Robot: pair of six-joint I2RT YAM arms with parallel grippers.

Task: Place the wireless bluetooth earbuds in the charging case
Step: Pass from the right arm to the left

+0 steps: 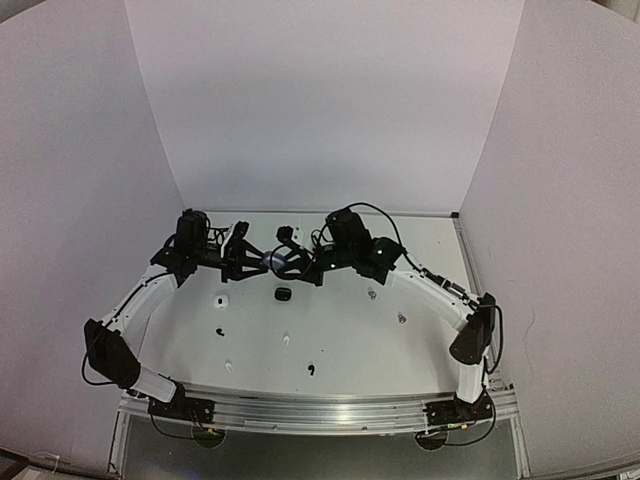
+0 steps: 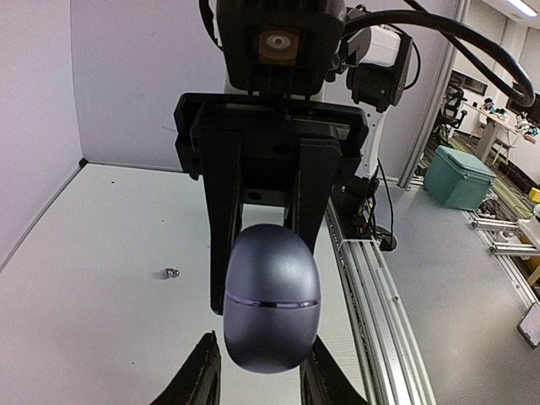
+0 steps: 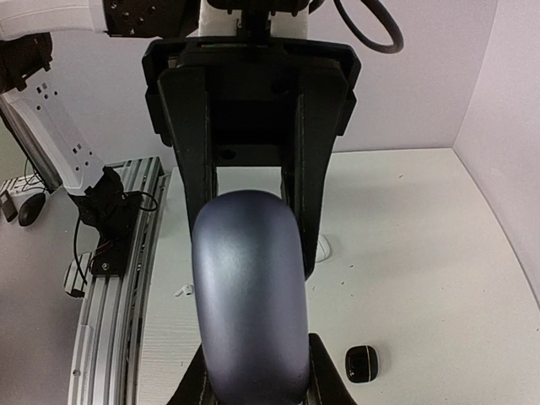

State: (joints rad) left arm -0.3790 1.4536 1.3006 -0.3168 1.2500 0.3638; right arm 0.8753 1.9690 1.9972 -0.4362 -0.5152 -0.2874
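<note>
There are six tiny buds and three cases to count. All six buds lie loose on the white worktop (image 1: 340, 335). On the left side sits one white case (image 1: 222, 300). A black bud (image 1: 218, 332) lies just on the near side of it, and a white bud (image 1: 229, 365) lies nearer still. In the middle, up in the air, is one grey case (image 1: 278, 262). It is round like a pebble and its lid is shut. The left hand (image 2: 261, 359) meets it from the left, with one finger close on each side. I cannot tell if those fingers squeeze it or only stand beside it. The right hand (image 3: 257, 363) meets it from the right and is clamped on the grey case. Below the two hands, one black case (image 1: 283, 294) sits on the worktop. On the near side of that lie the second white bud (image 1: 286, 340) and then the second black bud (image 1: 311, 370). On the right side lies one grey bud (image 1: 372, 294). The other grey bud (image 1: 402, 319) is near it, a bit more to the right.
</note>
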